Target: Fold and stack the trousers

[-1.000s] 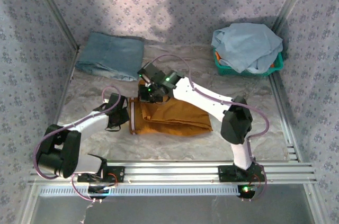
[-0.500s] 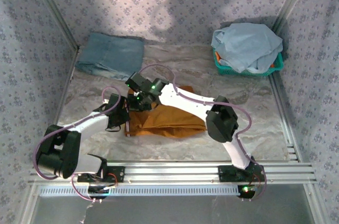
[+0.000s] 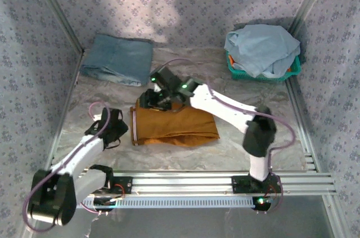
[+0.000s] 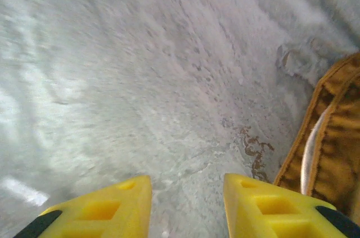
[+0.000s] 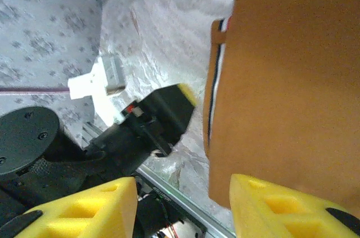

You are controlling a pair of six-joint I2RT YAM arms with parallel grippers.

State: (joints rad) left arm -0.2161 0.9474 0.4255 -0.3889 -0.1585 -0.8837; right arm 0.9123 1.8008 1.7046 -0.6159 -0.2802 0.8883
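Note:
The rust-orange trousers (image 3: pixel 175 125) lie folded in a flat rectangle mid-table, their striped waistband edge (image 5: pixel 216 80) facing left. My right gripper (image 3: pixel 151 100) hovers open over the bundle's far left corner; in its wrist view the cloth (image 5: pixel 287 80) lies past the right finger and nothing sits between the fingers (image 5: pixel 183 210). My left gripper (image 3: pixel 115 128) rests open just left of the bundle, apart from it. Its yellow fingers (image 4: pixel 112 210) frame bare table, with the trousers' edge (image 4: pixel 332 142) at the far right.
A folded teal-blue denim garment (image 3: pixel 118 59) lies at the back left. A green basket (image 3: pixel 239 72) at the back right holds a pale blue garment (image 3: pixel 261 46). Patterned walls close in the table, and an aluminium rail (image 3: pixel 185 179) runs along the near edge.
My left arm has let go and drawn back left, away from the trousers. My right gripper has opened and lifted toward the far left corner. The bundle now lies flat.

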